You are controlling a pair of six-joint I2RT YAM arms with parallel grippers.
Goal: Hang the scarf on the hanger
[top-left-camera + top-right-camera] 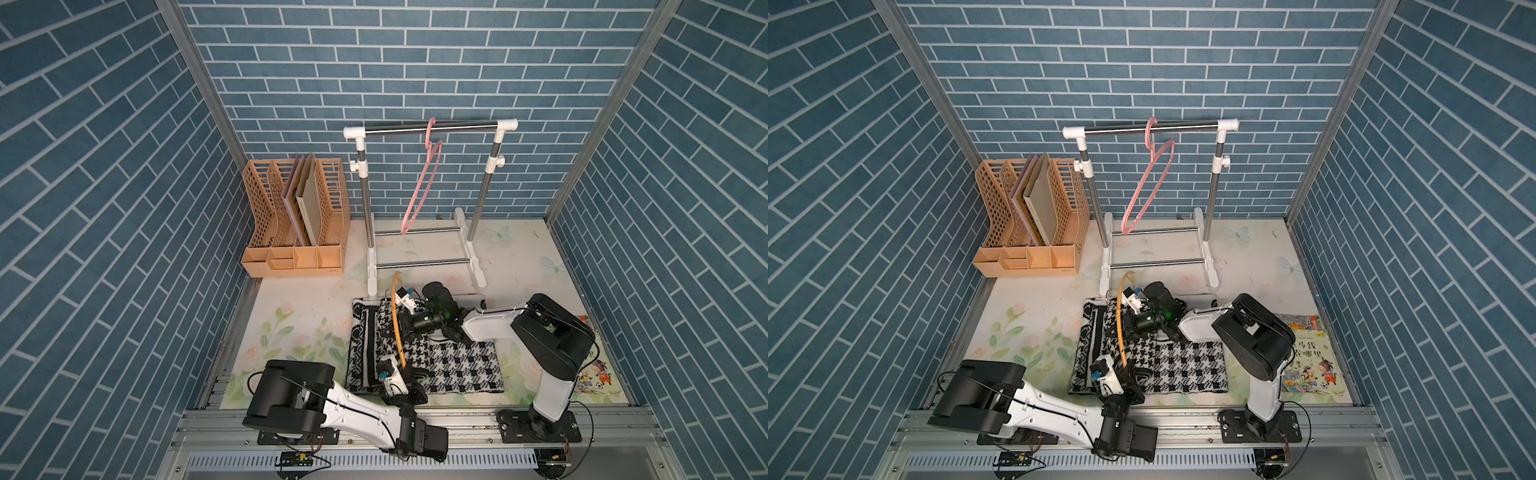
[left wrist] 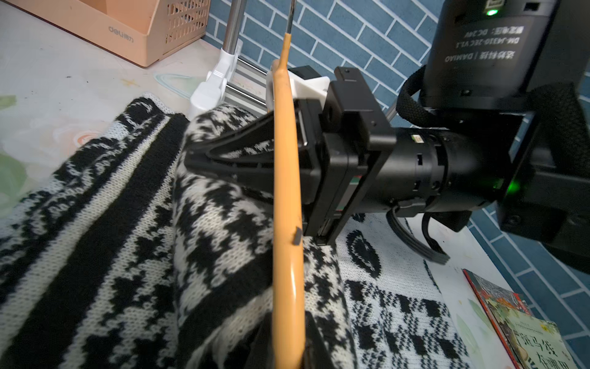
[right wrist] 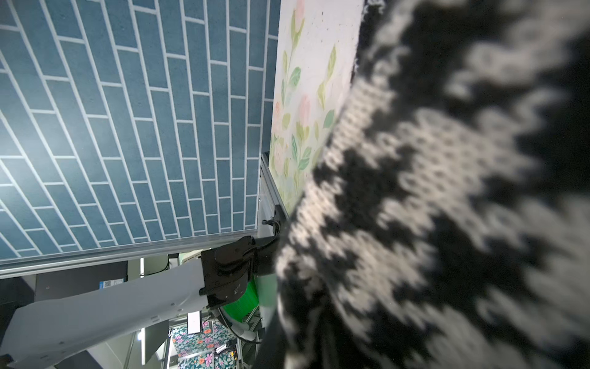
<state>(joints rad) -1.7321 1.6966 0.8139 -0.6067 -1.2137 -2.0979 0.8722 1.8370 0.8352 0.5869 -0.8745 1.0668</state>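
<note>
The black-and-white knitted scarf (image 1: 457,365) (image 1: 1183,365) lies folded on the floral table top. An orange hanger (image 1: 397,328) (image 1: 1120,328) (image 2: 287,207) stands on edge over its left part. My left gripper (image 1: 405,370) (image 2: 289,335) is shut on the hanger's near end. My right gripper (image 1: 384,328) (image 2: 191,159) reaches in from the right, past the hanger, its fingers against a raised houndstooth fold (image 2: 223,121). In the right wrist view the blurred scarf (image 3: 447,191) covers the jaws, so how wide they stand is hidden.
A white and steel clothes rack (image 1: 432,126) stands at the back with a pink hanger (image 1: 422,183) on its bar. A peach file organiser (image 1: 295,216) sits at the back left. A picture book (image 1: 1308,361) lies at the right, beside the right arm's base.
</note>
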